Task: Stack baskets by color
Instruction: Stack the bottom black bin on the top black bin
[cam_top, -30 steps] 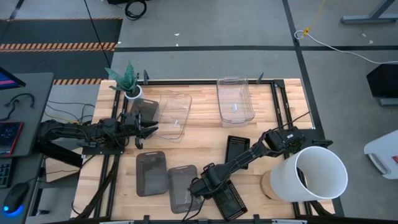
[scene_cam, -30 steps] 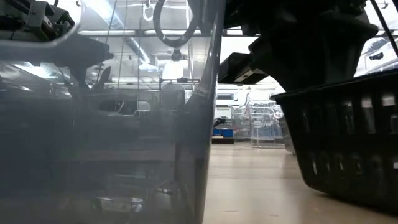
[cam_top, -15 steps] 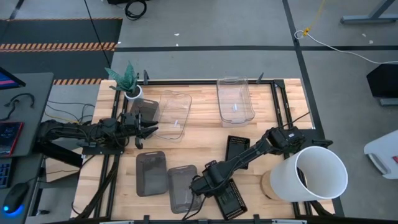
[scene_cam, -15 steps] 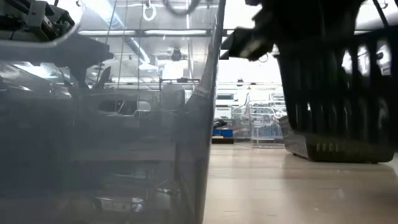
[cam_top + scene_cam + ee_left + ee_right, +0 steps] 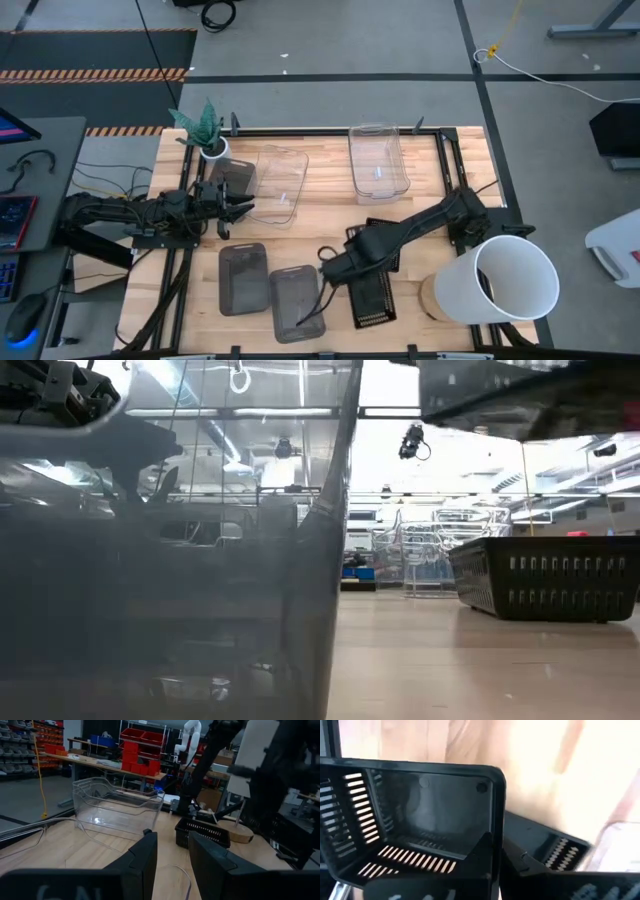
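Black mesh basket (image 5: 371,298) in right claw (image 5: 338,272)

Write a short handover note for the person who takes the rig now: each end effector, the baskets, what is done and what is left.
Right end effector: shut on the rim of a black mesh basket, held up off the table.
Left end effector: open, empty, waiting at the table's left side.
Second black basket: on the table, under the right arm.
Three grey baskets: two side by side at the front, one at the back left by the plant.
Clear baskets: apart at the back.
Done: clear baskets at the back right stacked.
Left: probably nest the held black basket into the second one, then the three grey baskets, then the last clear one.
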